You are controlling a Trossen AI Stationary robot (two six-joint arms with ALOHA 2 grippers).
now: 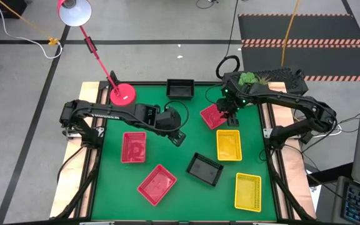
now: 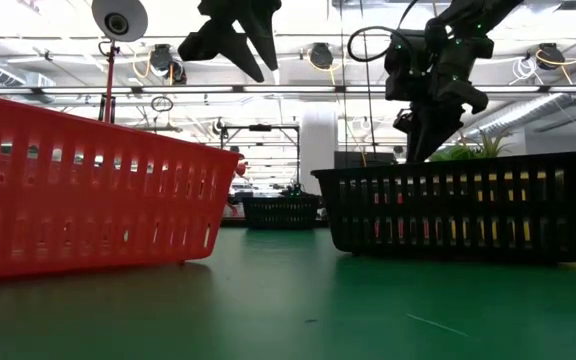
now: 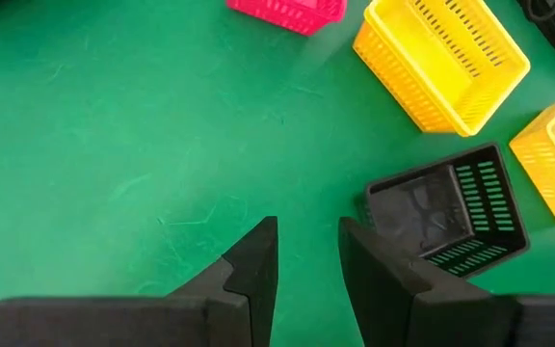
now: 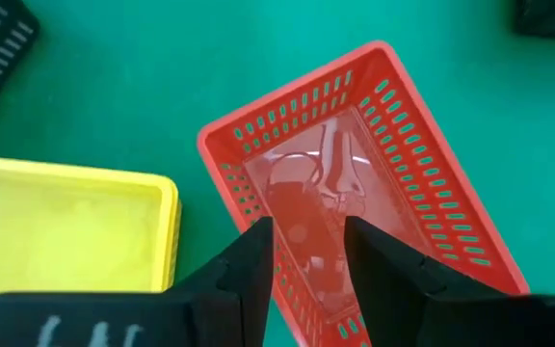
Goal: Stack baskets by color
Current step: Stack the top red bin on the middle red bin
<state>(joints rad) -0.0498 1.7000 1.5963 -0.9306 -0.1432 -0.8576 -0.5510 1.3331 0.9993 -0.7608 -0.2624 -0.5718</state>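
The right gripper [image 4: 306, 255] hangs over the far red basket [image 4: 355, 183], fingers slightly parted astride its near wall, gripping nothing, though contact is hard to judge. This looks like a red-stacking step; next it must close on the wall. The left gripper [image 3: 306, 255], also parted and empty, waits mid-table.

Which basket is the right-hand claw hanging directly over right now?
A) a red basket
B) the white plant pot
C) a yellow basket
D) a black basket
A: the right wrist view looks past the right gripper straight down into a red basket, with a yellow basket off to one side; the high view puts that gripper over the red basket near the table's far side.
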